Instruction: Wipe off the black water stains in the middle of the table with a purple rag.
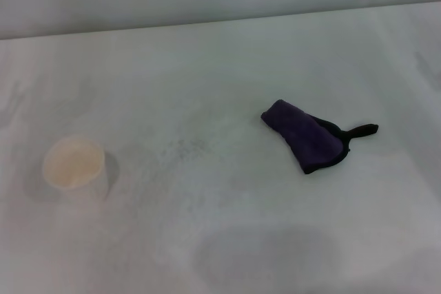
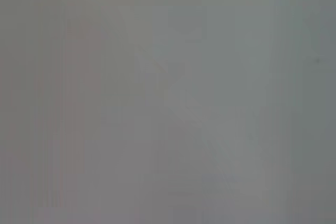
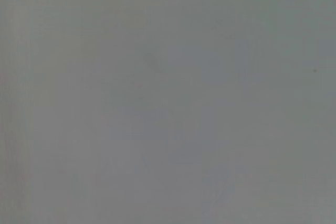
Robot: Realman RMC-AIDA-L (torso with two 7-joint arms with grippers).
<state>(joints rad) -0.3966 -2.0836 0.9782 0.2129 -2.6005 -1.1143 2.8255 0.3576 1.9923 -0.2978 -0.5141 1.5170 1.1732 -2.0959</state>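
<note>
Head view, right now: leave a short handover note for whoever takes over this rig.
Pincers: neither the left nor the right pincer shows in any view; both wrist views show only blank grey.
Things: the small folded dark purple rag with black edging lies flat on the broad white matte table, right of centre, its thin black loop pointing right. A white paper cup stands upright at the left.
Stain: no dark blob shows; mid-table there are only faint grey speckled smudges.
Done: nothing grasped.
Left: pick up the rag, wipe the middle, and check whether any stain is there.
</note>
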